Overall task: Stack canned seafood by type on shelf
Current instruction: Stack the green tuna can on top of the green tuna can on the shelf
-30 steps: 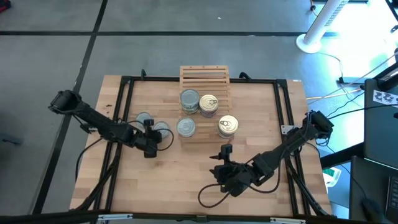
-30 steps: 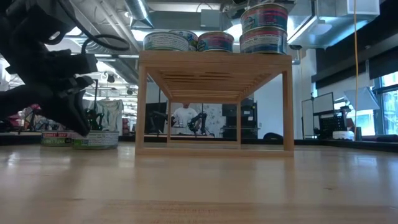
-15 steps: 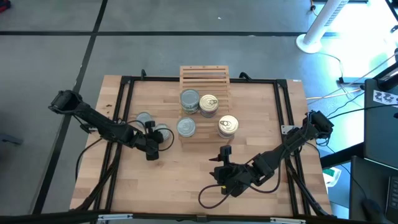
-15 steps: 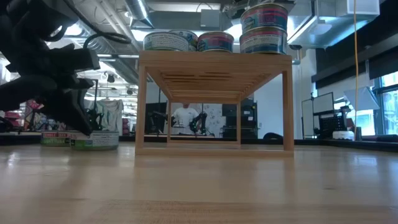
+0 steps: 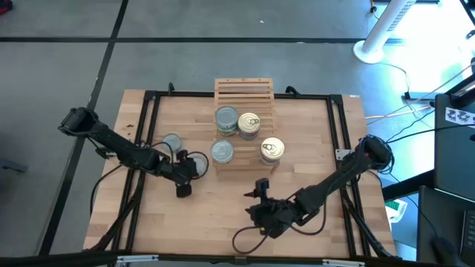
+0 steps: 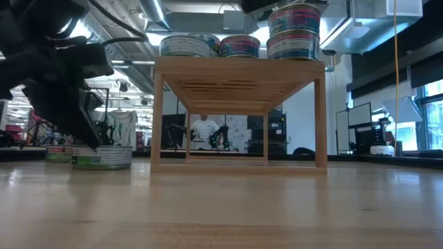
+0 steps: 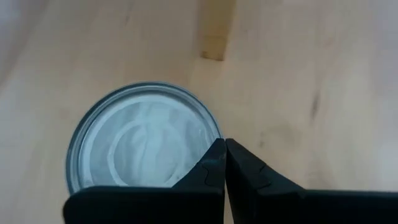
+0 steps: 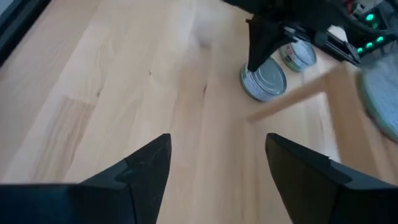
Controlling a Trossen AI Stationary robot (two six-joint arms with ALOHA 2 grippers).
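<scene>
The slatted wooden shelf [image 5: 243, 93] holds two grey-topped tins [image 5: 226, 119] [image 5: 222, 151], one golden tin [image 5: 249, 124] and a stack of two golden tins [image 5: 272, 150] [image 6: 294, 31]. Two more grey-topped tins stand flat on the table left of the shelf, one [image 5: 172, 142] farther off and one [image 5: 199, 160] [image 7: 140, 143] at my left gripper. My left gripper [image 5: 188, 170] [image 7: 224, 149] is shut, its tips at that tin's rim. My right gripper [image 5: 260, 187] [image 8: 217, 162] is open above bare table, near of the shelf. My left gripper's shut fingertips [image 7: 217, 155] meet the rim [image 7: 208, 127] of the grey-topped tin on its near left side. The fingers [image 8: 256, 46] point down from above. The tin stands flat on the table beside the shelf's leg [image 7: 214, 37].
A black frame [image 5: 148, 119] runs along the table's edges. Bare tabletop [image 5: 215, 215] lies near of the shelf, between the two arms. Room shows under the shelf in the low view [image 6: 239, 138]. Cables [image 5: 249, 237] loop by the right arm.
My left gripper has shifted a little toward the near edge, still shut, and the grey-topped tin at its tips has slid slightly the same way. My right gripper has moved somewhat toward the table's left and near edge, still open.
</scene>
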